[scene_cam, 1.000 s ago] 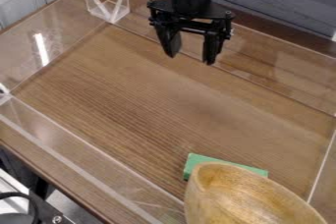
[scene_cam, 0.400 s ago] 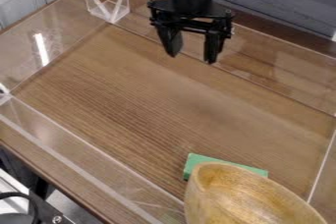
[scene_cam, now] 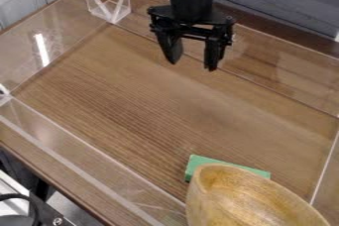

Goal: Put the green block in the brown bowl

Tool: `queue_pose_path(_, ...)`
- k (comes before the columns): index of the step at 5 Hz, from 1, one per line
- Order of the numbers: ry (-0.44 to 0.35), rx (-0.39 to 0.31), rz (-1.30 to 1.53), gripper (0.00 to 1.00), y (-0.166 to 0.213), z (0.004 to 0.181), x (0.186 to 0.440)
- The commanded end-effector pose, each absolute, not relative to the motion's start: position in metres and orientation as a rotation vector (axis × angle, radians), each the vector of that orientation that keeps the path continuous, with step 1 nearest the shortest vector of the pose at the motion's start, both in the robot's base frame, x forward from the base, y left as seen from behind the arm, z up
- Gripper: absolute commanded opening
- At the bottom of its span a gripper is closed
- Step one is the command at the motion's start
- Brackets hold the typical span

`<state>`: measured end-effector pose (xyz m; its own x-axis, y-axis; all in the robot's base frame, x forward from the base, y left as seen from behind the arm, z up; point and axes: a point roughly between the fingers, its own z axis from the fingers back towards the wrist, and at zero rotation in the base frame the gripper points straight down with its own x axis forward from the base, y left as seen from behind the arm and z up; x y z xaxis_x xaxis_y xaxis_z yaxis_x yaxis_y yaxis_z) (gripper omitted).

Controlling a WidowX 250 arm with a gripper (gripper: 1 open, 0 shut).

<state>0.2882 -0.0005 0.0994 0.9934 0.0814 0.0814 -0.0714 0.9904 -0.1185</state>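
The counter point(scene_cam: 159, 111) is brown wood with fine straight grain and a dull sheen. Clear glossy plastic walls point(scene_cam: 66, 27) edge it. The brown bowl point(scene_cam: 252, 202) is pale, smooth wood. The green block point(scene_cam: 205, 167) looks matt. The gripper point(scene_cam: 191, 54) is matt black.

no readable text, labels or numbers anywhere

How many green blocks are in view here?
1. The green block lies at the near right, partly hidden behind the brown bowl; more could be concealed there.
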Motion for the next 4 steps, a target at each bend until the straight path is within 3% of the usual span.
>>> queue_pose_path(1, -0.141, -0.123, -0.002, 1.0, -0.015, 0.118, 0.285)
queue_pose_path(4, -0.094, -0.156, -0.359, 1.0, -0.077, 0.114, 0.251)
